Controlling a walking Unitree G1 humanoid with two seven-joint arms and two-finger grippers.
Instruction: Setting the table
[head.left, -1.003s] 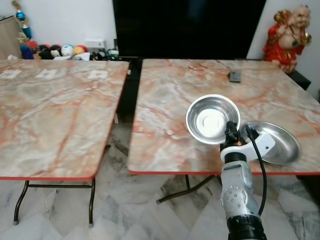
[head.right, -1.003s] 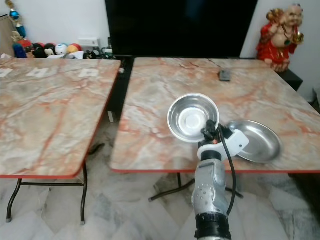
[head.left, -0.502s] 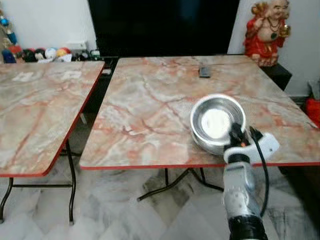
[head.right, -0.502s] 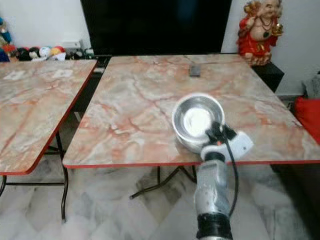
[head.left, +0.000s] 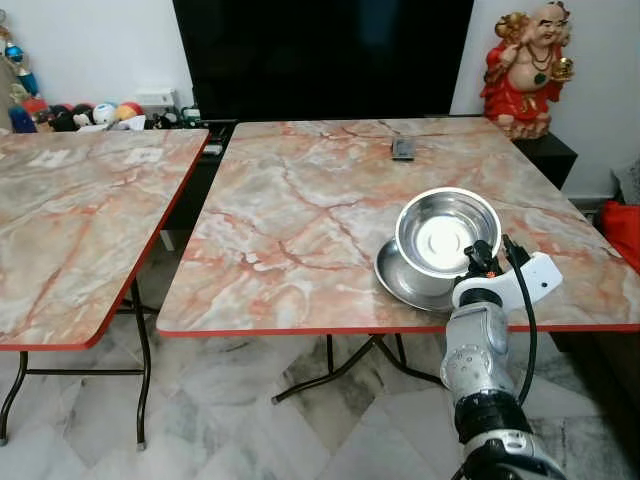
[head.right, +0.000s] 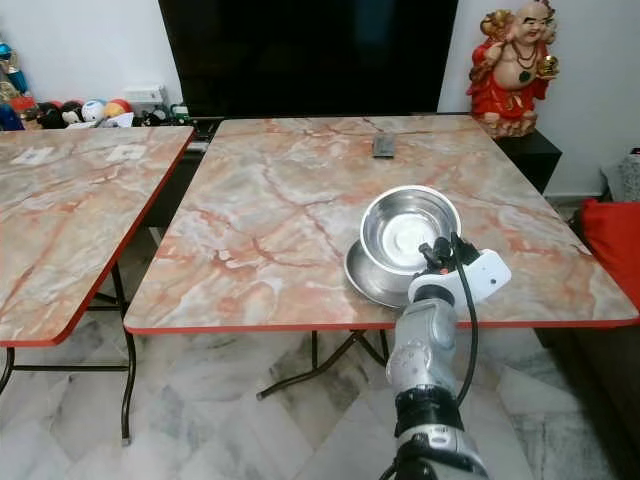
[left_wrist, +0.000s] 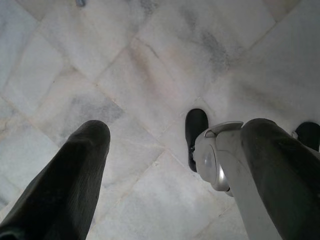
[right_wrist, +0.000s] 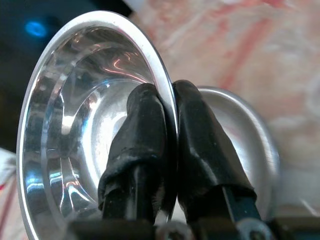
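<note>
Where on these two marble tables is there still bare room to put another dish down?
The right table is bare from its left edge to the steel plate, and back toward the small dark remote. The left table is bare except for paper labels at its far edge. It is crowded at the near right, where the right gripper holds the bowl above the plate.

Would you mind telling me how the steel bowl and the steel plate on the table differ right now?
The steel bowl is deep and tilted, pinched at its rim by the right gripper; the steel plate is shallow, lies flat on the marble table and is ungripped. The bowl is mostly visible; the plate sits partly hidden beneath it. Both are shiny metal.
</note>
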